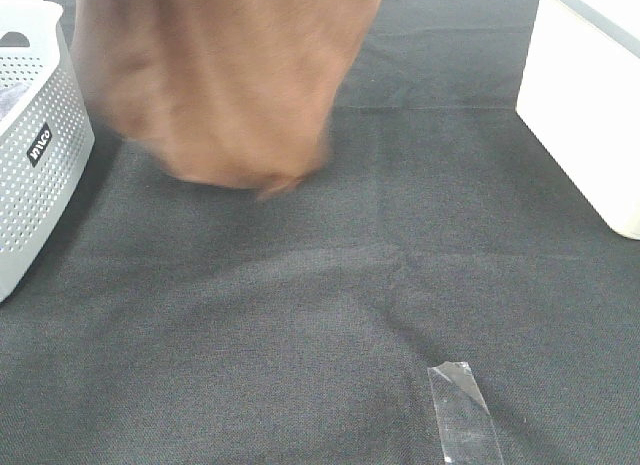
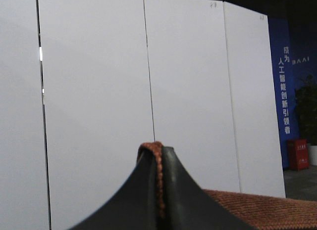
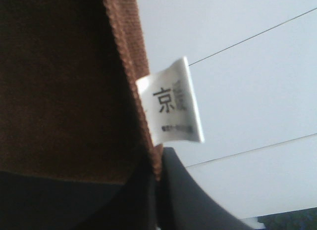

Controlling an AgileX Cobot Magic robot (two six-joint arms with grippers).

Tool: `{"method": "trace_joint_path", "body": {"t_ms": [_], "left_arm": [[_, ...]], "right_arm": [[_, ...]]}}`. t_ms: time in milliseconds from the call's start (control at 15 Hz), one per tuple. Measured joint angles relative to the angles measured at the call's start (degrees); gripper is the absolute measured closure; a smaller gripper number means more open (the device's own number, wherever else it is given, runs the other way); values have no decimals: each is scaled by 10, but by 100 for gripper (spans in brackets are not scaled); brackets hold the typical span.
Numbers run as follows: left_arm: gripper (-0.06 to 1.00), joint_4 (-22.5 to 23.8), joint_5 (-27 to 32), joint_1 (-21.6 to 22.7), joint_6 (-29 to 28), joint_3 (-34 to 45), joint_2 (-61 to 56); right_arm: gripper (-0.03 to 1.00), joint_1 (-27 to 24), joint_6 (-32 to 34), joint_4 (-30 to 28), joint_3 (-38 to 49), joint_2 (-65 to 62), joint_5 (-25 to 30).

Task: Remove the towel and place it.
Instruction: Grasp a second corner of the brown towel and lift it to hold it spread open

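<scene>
Ext high, towel: the towel (image 1: 230,85) hangs bunched at 11–12 o'clock, lower end blurred, looks clear of the black-clothed surface (image 1: 300,315).
Ext high, rest: basket (image 1: 40,155) at 9 o'clock, white box (image 1: 590,115) at 2, tape strip (image 1: 465,410) at 5.
Ext high, risk: hanging end cd drag or catch the basket rim if I swing it low, then land crumpled.
L wrist, tool: my left tool (image 2: 159,158) is clamped on the towel's stitched hem.
L wrist, risk: only a thin edge pinched, so a jerk cd pull it out.
R wrist, tool: my right tool (image 3: 157,190) is clamped on the hem too, beside a white label (image 3: 171,104).
Materials: towel rust-brown, fuzzy, limp, deep folds, ribbed hem; basket grey perforated plastic, rigid.
</scene>
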Motion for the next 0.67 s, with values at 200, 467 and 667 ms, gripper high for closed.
{"method": "trace_joint_path", "body": {"t_ms": [200, 467, 667], "left_arm": [[94, 0, -12, 0, 0, -3, 5], [94, 0, -29, 5, 0, -5, 31], [94, 0, -50, 11, -2, -17, 65]], "right_arm": [[97, 0, 7, -6, -1, 0, -23], [97, -22, 155, -8, -1, 2, -129], [97, -87, 315, 40, -1, 13, -194]]}}
